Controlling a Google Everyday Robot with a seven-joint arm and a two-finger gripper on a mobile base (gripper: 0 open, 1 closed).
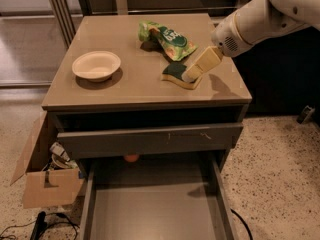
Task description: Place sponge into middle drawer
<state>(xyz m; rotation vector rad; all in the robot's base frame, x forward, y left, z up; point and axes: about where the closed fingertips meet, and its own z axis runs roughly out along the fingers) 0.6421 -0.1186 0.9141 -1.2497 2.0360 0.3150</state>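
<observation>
The cabinet top point(125, 91) carried the objects. Beneath it the middle drawer point(150, 214) stood pulled out. The white arm point(260, 19) reached in from the right. A bowl point(96, 65) sat left and a snack bag point(167, 38) at the back. The sponge point(174, 74) lay on the top just before the bag, with the gripper point(191, 75) touching it, wide or narrow I cannot tell.

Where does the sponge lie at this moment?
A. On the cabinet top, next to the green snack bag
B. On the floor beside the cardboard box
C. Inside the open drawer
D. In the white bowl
A: the sponge lies on the cabinet top just in front of the green snack bag, with the gripper at its right side, not in the middle drawer below.
</observation>
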